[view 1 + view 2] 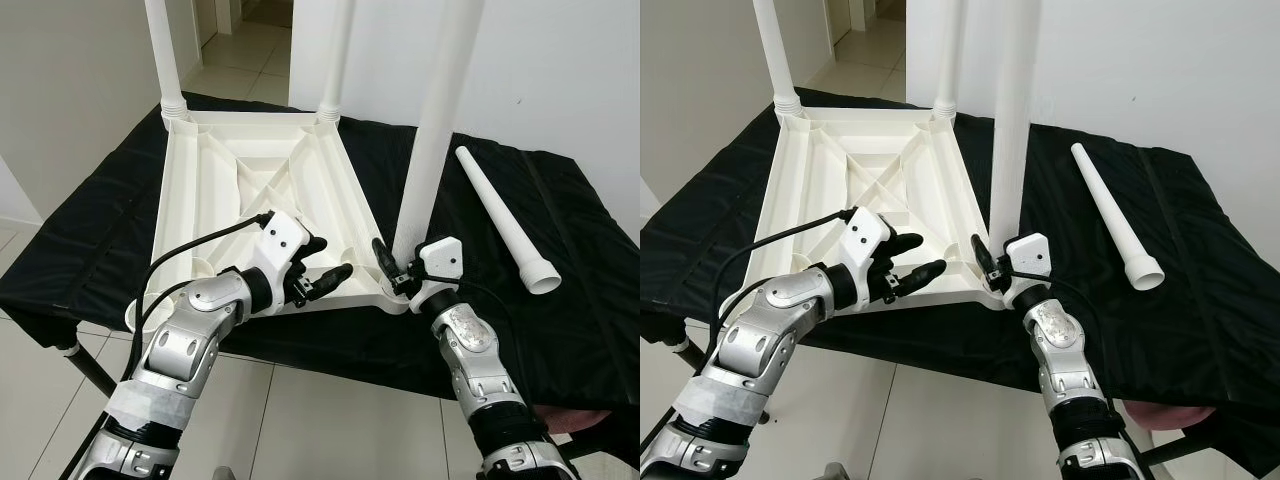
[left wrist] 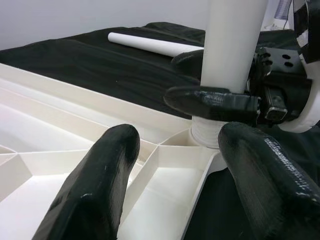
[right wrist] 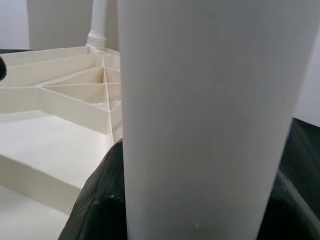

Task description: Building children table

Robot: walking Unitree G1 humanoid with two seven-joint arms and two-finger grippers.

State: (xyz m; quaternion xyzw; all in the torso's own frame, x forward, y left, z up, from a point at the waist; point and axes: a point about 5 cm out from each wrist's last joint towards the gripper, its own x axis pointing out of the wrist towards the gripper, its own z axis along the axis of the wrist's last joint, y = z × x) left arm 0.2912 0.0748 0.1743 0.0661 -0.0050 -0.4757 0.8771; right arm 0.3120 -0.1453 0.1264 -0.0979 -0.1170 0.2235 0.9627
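A white plastic table top (image 1: 230, 200) lies upside down on a black cloth. Two white legs stand in its far corners, one on the left (image 1: 163, 50) and one on the right (image 1: 337, 60). A third leg (image 1: 440, 120) stands in the near right corner, and my right gripper (image 1: 395, 268) is shut on its base; in the right wrist view the black fingers (image 3: 97, 200) hug that leg (image 3: 210, 125). My left gripper (image 1: 330, 258) hovers open over the top's near edge, pointing at that corner (image 2: 200, 135). A fourth leg (image 1: 505, 220) lies loose on the cloth to the right.
The black cloth (image 1: 580, 300) covers a folding table that reaches past the top on all sides. The near left corner socket (image 1: 140, 315) holds no leg. Tiled floor (image 1: 300, 420) lies below the front edge, a white wall (image 1: 560, 60) behind.
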